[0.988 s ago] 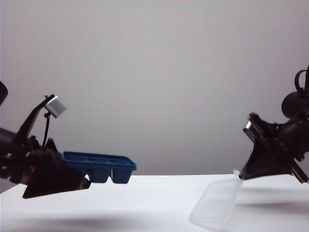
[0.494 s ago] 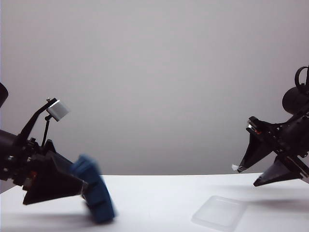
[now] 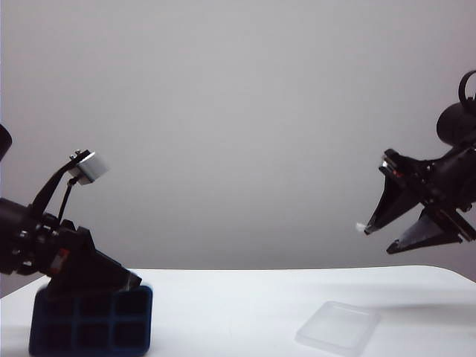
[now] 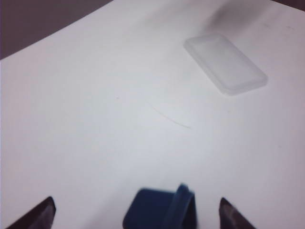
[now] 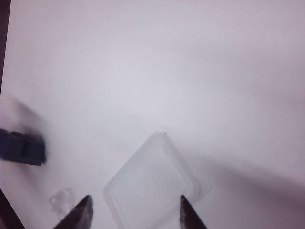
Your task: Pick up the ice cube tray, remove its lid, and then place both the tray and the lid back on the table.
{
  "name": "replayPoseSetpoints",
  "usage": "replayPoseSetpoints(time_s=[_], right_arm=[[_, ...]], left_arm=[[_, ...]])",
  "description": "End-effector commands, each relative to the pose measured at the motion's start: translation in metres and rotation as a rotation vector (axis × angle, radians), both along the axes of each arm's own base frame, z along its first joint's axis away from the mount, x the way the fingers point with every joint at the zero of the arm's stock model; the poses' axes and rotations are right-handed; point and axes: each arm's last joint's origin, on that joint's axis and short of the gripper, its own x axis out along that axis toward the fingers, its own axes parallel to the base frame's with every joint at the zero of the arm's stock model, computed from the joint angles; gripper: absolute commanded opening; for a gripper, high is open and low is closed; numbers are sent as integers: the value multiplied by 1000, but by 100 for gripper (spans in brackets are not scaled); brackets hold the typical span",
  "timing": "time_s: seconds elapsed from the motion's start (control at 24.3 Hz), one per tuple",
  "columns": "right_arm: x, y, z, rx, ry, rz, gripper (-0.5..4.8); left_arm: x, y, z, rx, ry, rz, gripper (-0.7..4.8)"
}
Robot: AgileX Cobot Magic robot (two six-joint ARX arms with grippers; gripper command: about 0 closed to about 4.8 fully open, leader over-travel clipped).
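Observation:
The dark blue ice cube tray (image 3: 91, 320) stands on its side at the table's near left, its six cells facing the exterior camera. My left gripper (image 3: 123, 281) hovers just above and behind it, open. In the left wrist view the tray (image 4: 159, 210) sits between the wide-apart fingertips (image 4: 40, 213) without touching them. The frosted lid (image 3: 338, 327) lies flat on the white table (image 3: 238, 297) at the right. My right gripper (image 3: 376, 239) hangs open well above the lid. The right wrist view shows the lid (image 5: 150, 188) below the spread jaws of that gripper (image 5: 135, 204).
The lid (image 4: 225, 62) is far from the tray across bare tabletop. A small clear fleck (image 5: 61, 200) shows beside one right fingertip. The tray (image 5: 21, 148) appears small at the edge of the right wrist view.
The left jaws opened and the tray tipped down out of them onto the table. The right jaws let go of the lid, which now lies flat, and that gripper rose.

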Motion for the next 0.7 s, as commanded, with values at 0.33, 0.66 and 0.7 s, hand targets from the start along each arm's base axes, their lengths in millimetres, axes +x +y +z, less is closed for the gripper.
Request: replayPoseSetpoints(time_s=[0.33, 0.66, 0.7], right_arm=[[-14, 0, 30, 3, -9, 24, 198], [-52, 6, 69, -49, 26, 97, 84], [-56, 8, 74, -66, 23, 98, 84]], left_arm=[[3, 4, 47, 32, -195, 128, 479], [-29, 12, 97, 76, -174, 197, 438], [-34, 13, 101, 88, -164, 211, 420]])
